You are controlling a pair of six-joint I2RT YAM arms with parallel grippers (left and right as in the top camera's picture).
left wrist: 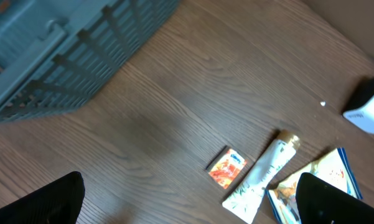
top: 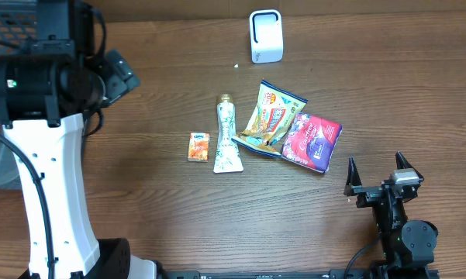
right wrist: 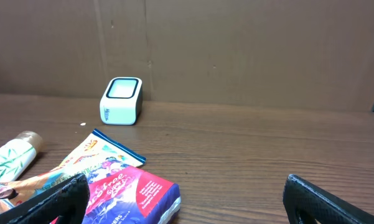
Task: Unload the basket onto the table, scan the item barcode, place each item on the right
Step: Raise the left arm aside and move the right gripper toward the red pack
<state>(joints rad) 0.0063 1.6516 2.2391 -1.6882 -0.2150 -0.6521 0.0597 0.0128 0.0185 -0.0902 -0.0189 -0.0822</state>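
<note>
Wood-grain table (top: 217, 232) fills our overhead view. Our white left arm (top: 46, 178) rises tall over its left side, beside a grey slatted basket (left wrist: 56, 56) at the table's left edge. Our left gripper (left wrist: 188, 186) hangs above bare wood, left of the goods, with its jaws spread wide and nothing between them. Our right arm (top: 399, 225) sits low at the near right. Our right gripper (top: 375, 165) points toward the far side, jaws also fully apart and empty, just short of the pouch (top: 312, 141).

We see four goods in a loose row mid-table, none of them held. That red pouch lies rightmost, its left edge overlapping the bag (top: 271, 116), which is yellow with blue borders. Left of the bag lies the tube (top: 227, 136), white with a gold cap pointing to the far side, its flat end near the bag's corner. Our white scanner (top: 265, 36) stands upright at the far edge, well apart from all four. An orange packet (top: 198, 146) lies just left of the tube, not touching it
</note>
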